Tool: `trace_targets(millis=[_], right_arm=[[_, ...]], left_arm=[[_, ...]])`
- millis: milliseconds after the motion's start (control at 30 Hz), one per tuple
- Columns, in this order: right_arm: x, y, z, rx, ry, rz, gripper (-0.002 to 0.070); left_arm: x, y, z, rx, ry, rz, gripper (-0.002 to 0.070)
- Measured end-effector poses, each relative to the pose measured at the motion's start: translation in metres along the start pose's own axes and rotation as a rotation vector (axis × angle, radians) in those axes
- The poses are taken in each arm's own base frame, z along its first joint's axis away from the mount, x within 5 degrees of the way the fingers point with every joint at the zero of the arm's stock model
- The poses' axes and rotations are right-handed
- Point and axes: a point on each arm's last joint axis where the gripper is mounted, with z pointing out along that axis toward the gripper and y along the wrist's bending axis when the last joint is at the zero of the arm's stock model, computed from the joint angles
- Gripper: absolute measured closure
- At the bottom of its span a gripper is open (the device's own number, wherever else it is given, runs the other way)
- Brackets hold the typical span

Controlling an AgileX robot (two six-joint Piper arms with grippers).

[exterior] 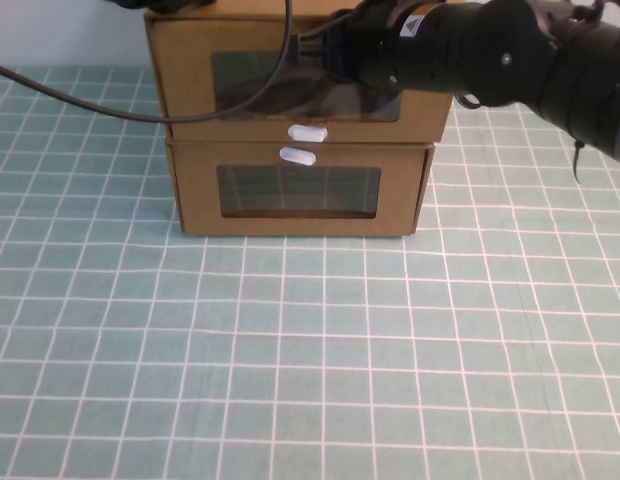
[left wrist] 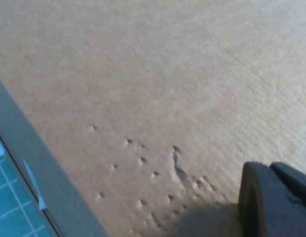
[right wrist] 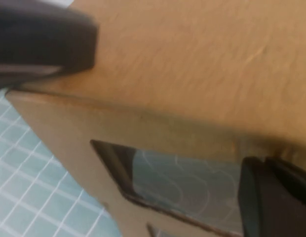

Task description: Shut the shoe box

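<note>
High cam looks down at table w/ stacked boxes (exterior: 290, 130); both wrist cams sit v. close on cardboard.

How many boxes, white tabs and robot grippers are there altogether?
Cardboard boxes: 2 (shoe box on lower box)
White tabs: 2 (upper tab, lower tab)
Grippers: 2 (left gripper above shoe box, right gripper at its front)
Total: 6
</note>
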Motion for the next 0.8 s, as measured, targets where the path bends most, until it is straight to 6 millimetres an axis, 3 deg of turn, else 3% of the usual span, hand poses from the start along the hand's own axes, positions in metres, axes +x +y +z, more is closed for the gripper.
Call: trace_targets(millis=[200,400,567,700,800], right_arm=[[-0.006,-0.007,0.011,0.001,0.014,0.033,0.0689],[-0.008,-0.006,-0.005,-0.019,0.132,0.03,0.0689],[-0.027,0.005,-0.051,-0.044,0.183,-0.004,0.0689],[-0.042,0.016,-0.107,-0.032,0.163,-0.069,0.0687],[-0.038,0.026,-0.148,-0.022,0.164,-0.093,0.0687]], left_arm=[[0.0,0.0,0.0,0.0,0.0,0.0,0.068],[-0.001,-0.001,-0.003,0.001,0.002,0.006,0.068],[-0.011,-0.011,-0.025,0.0,-0.019,0.033,0.068],[-0.027,-0.025,-0.057,-0.017,-0.087,0.068,0.068],[-0.035,-0.039,-0.086,-0.026,-0.131,0.092,0.068]])
